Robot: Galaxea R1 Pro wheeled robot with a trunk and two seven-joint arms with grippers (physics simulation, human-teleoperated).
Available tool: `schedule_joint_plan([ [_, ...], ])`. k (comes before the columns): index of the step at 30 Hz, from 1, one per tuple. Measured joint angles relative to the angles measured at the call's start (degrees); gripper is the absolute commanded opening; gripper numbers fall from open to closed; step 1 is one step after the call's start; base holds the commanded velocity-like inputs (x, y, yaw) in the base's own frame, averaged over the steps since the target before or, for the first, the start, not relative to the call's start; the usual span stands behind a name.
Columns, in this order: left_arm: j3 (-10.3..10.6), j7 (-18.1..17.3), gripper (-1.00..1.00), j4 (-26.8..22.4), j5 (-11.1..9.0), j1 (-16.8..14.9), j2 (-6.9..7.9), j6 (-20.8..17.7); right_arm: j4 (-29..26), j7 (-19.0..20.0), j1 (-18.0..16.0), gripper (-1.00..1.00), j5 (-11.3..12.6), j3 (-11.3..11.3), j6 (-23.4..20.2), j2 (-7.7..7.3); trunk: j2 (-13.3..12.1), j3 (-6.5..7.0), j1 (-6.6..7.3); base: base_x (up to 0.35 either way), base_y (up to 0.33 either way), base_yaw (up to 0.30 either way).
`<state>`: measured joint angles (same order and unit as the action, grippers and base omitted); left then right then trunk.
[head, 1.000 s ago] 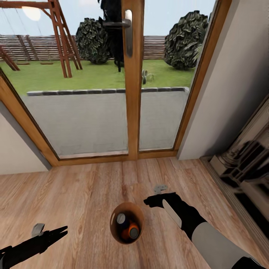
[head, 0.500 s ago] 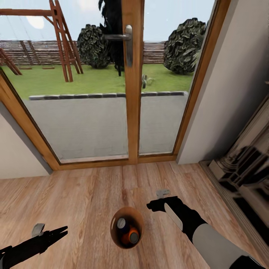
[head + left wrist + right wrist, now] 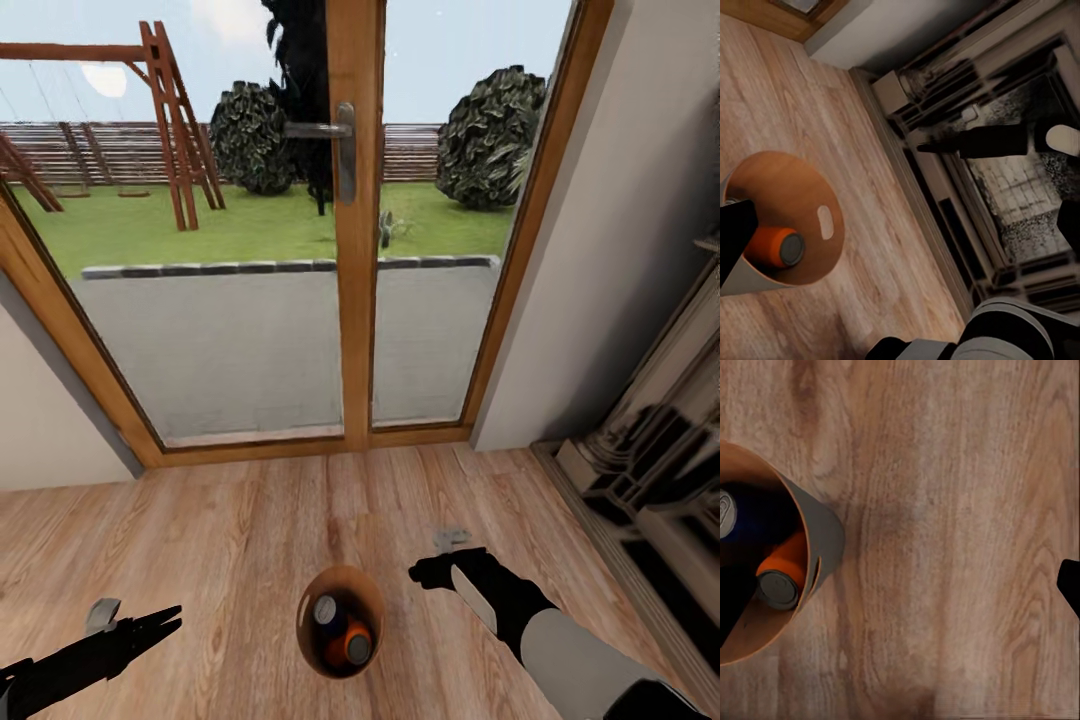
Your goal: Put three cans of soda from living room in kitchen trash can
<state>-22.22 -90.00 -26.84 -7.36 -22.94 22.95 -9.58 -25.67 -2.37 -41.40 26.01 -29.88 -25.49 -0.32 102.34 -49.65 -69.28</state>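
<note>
Standing on the wood floor (image 3: pixel 230 520) in front of the glass doors (image 3: pixel 355 250), bin (image 3: pixel 340 620) sits btwn both arms w/ orange can (image 3: pixel 357 645) and blue can (image 3: pixel 328 610) inside. Left gripper (image 3: pixel 165 620) fingers wide open, empty. Right gripper (image 3: pixel 430 572): can't tell finger spread, touches nothing.

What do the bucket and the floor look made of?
Bucket: likely metal, since its inside is smooth copper-brown with a soft sheen and its outer wall is matte grey; painted plastic is possible. Floor: wood planks or laminate, with visible grain and board seams.
</note>
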Motion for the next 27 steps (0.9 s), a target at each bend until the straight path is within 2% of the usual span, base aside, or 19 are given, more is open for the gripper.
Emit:
schedule_joint_plan([
  [4,-0.1,0.0,1.00,0.2,0.0,0.0,0.00,0.1,4.5,0.0,0.0,1.00,0.0,0.0,2.8,-0.04,-1.6,1.09,0.88,0.000,0.000,0.000],
  [8,-0.1,0.0,1.00,0.3,0.1,0.0,-0.01,0.5,6.6,0.0,0.0,1.00,0.1,0.0,3.7,-0.11,-3.2,2.19,1.76,0.000,0.000,0.000],
  [13,-0.1,0.0,1.00,2.5,0.2,0.0,0.04,4.4,10.1,0.1,0.0,1.00,0.1,0.1,4.7,-0.19,-5.2,3.56,2.86,0.000,0.000,-0.019],
  [19,-0.1,0.0,1.00,5.8,0.3,0.0,0.15,7.2,15.0,0.1,0.0,1.00,0.1,0.1,9.7,-0.28,-7.6,5.20,4.17,0.000,0.000,-0.051],
  [21,0.1,0.0,1.00,8.2,0.3,0.0,0.16,9.6,16.3,0.1,0.0,1.00,0.1,0.1,10.7,-0.29,-8.4,5.75,4.61,0.000,0.000,-0.059],
  [27,0.2,0.0,1.00,11.5,0.7,0.0,0.17,12.6,18.4,0.1,0.8,1.00,0.2,0.1,11.5,-0.31,-10.8,7.39,5.93,0.000,0.000,-0.061],
])
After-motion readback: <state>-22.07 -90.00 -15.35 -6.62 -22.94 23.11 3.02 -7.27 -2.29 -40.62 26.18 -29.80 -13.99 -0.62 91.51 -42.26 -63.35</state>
